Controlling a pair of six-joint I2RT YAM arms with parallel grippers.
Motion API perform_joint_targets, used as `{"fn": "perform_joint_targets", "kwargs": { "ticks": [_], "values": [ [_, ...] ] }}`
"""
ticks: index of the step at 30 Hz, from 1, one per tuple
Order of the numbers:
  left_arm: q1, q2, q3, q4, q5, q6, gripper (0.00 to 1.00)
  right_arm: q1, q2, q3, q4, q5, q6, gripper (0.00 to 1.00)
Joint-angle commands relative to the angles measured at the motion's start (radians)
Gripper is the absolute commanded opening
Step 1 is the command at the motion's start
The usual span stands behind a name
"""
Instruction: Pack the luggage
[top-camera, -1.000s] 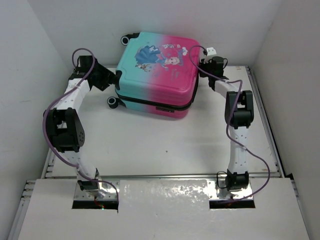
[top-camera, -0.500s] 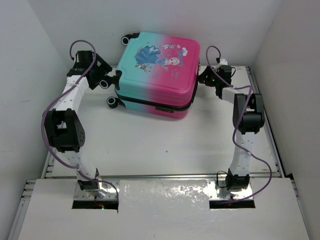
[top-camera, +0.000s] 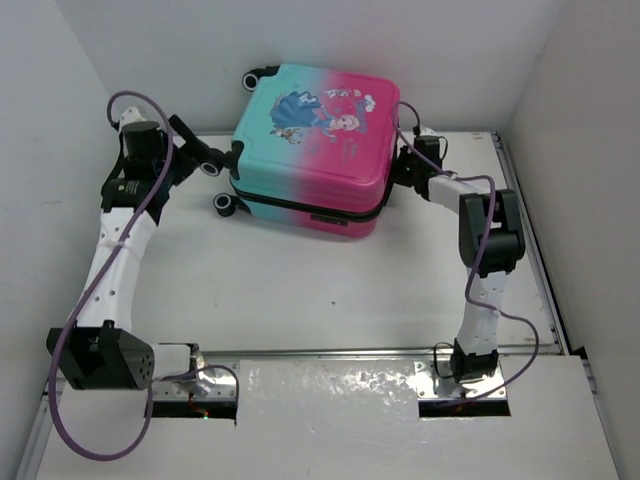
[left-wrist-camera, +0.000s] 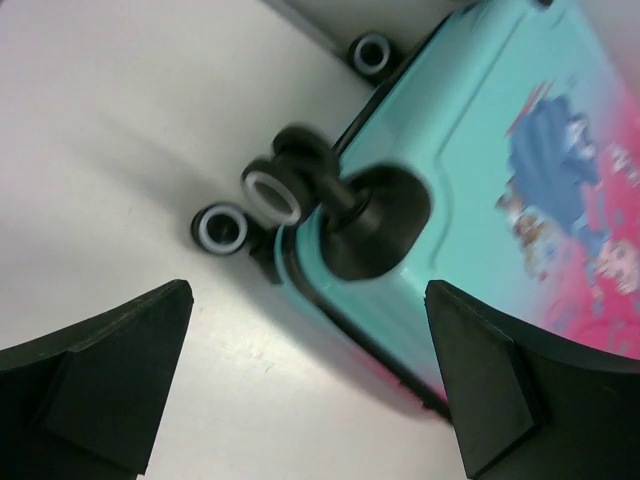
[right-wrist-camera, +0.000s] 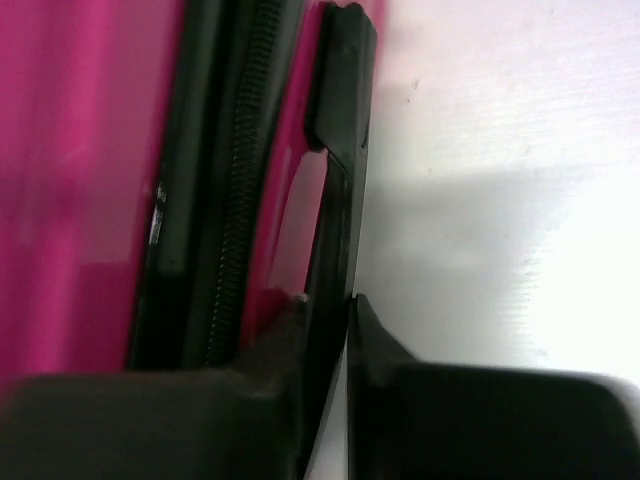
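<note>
Matte white tabletop (top-camera: 300, 280), glossy rounded luggage (top-camera: 320, 150) (zipped)

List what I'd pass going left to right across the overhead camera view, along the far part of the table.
Open left gripper → teal-and-pink hard-shell suitcase with cartoon print → right gripper, closed on the suitcase's black side handle.
</note>
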Motion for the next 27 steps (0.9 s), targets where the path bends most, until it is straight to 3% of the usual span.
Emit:
{"fn": "perform_joint_targets", "kwargs": {
  "ticks": [1, 3, 6, 8, 10, 11, 12, 13, 14, 17, 18, 21, 23, 24, 27],
  "values": [
    [-0.010, -0.062, -0.085, 0.003, 0.045, 0.049, 1.00, 0.090, 0.003, -0.080, -0.116, 0.043, 0.052, 0.00],
    [-0.008, -0.113, -0.108, -0.013, 0.049, 0.058, 1.00, 0.139, -0.072, -0.202, -0.030, 0.093, 0.179, 0.00],
    [-0.008, -0.186, -0.154, -0.027, 0.051, 0.072, 1.00, 0.333, -0.250, -0.493, 0.123, 0.286, 0.396, 0.00],
    [-0.008, -0.243, -0.183, -0.030, 0.025, 0.077, 1.00, 0.554, -0.360, -0.607, 0.301, 0.477, 0.569, 0.00],
    [-0.010, -0.265, -0.197, -0.061, -0.070, 0.069, 1.00, 0.756, -0.371, -0.585, 0.343, 0.534, 0.600, 0.00],
    [-0.008, -0.263, -0.194, -0.113, -0.104, 0.066, 1.00, 0.812, -0.367, -0.564, 0.348, 0.522, 0.594, 0.27],
    [-0.008, -0.254, -0.179, -0.148, -0.171, 0.053, 1.00, 0.893, -0.376, -0.559, 0.402, 0.500, 0.586, 0.44],
    [-0.010, -0.251, -0.176, -0.195, -0.193, 0.046, 1.00, 0.921, -0.429, -0.577, 0.432, 0.476, 0.545, 0.85],
    [-0.010, -0.250, -0.185, -0.207, -0.208, 0.040, 1.00, 0.943, -0.472, -0.644, 0.435, 0.486, 0.541, 0.98],
    [-0.007, -0.248, -0.232, -0.199, -0.273, -0.001, 1.00, 0.955, -0.661, -0.808, 0.409, 0.641, 0.541, 0.99],
    [-0.005, -0.243, -0.264, -0.193, -0.286, -0.007, 1.00, 0.955, -0.809, -0.903, 0.386, 0.698, 0.526, 0.99],
    [0.038, -0.166, -0.280, -0.188, -0.363, -0.063, 1.00, 0.945, -1.032, -0.982, 0.245, 0.848, 0.402, 0.99],
    [0.072, -0.124, -0.248, -0.188, -0.333, -0.064, 1.00, 0.890, -1.049, -0.953, 0.214, 0.788, 0.188, 0.99],
    [0.070, -0.100, -0.234, -0.187, -0.257, -0.048, 1.00, 0.809, -1.010, -0.891, 0.169, 0.622, 0.055, 0.99],
    [0.066, -0.148, -0.258, -0.142, -0.118, -0.073, 1.00, 0.722, -0.905, -0.771, 0.104, 0.434, -0.110, 0.99]
  ]
}}
